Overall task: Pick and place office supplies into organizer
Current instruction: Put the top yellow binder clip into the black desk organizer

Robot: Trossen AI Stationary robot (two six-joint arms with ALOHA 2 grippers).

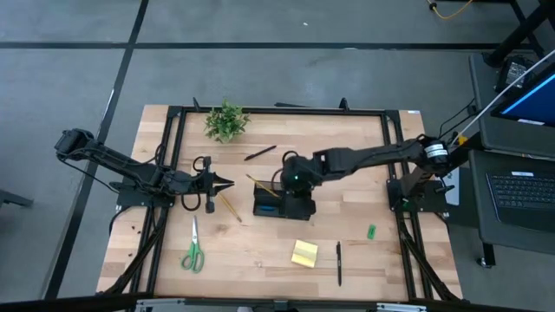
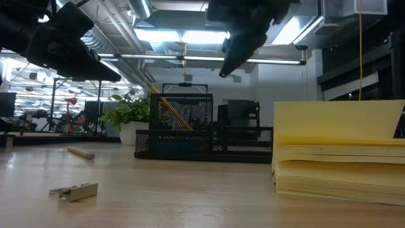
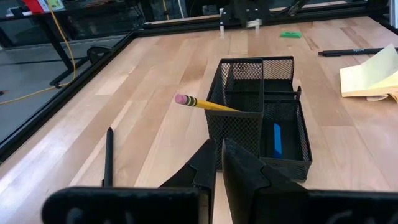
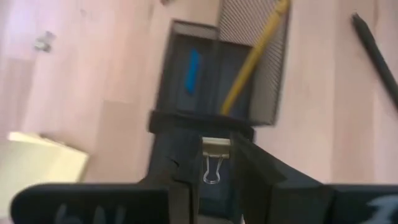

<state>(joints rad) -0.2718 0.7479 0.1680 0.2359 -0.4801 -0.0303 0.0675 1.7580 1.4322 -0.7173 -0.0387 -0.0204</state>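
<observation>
The right claw pinches a binder clip above the organizer; the left claw, pressed together, hovers beside it.

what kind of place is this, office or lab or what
Likely a robotics lab or workshop: a wooden table boxed in by black frame rails, bare ceiling ducts and strip lights overhead, and a laptop bench beside the rig.

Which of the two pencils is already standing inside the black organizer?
The pencil with the pink eraser, leaning out of the organizer's taller mesh section. The other pencil lies flat on the table near the left gripper.
</observation>
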